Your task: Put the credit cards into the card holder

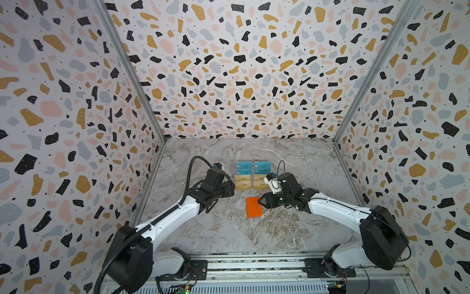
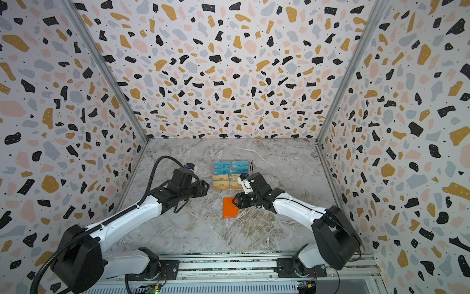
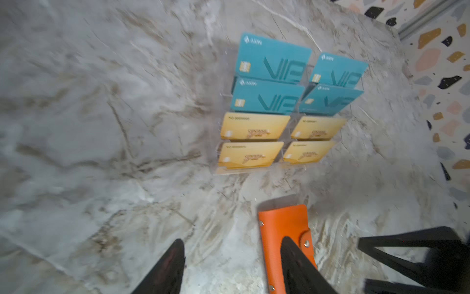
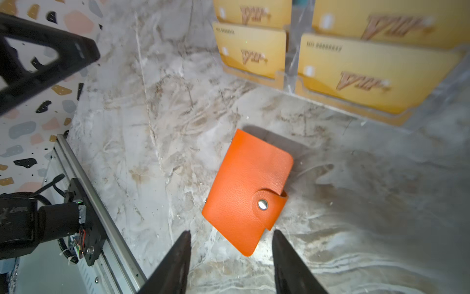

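The card holder [image 1: 253, 207] [image 2: 230, 207] is a closed orange wallet with its snap tab fastened, lying flat on the marble table. Behind it the tan-gold credit cards [image 1: 243, 182] [image 2: 220, 182] [image 3: 254, 127] stand in the front rows of a clear rack. My left gripper [image 1: 230, 192] [image 3: 232, 243] hovers open and empty, left of the rack and above the card holder [image 3: 282, 229]. My right gripper [image 1: 260, 201] [image 4: 231, 236] is open and empty, at the right edge of the card holder [image 4: 244, 191] and just above it.
Teal VIP cards [image 1: 244, 166] [image 3: 272, 61] fill the rack's back rows. Terrazzo-patterned walls enclose the table on three sides. An aluminium rail [image 1: 254, 264] with both arm bases runs along the front edge.
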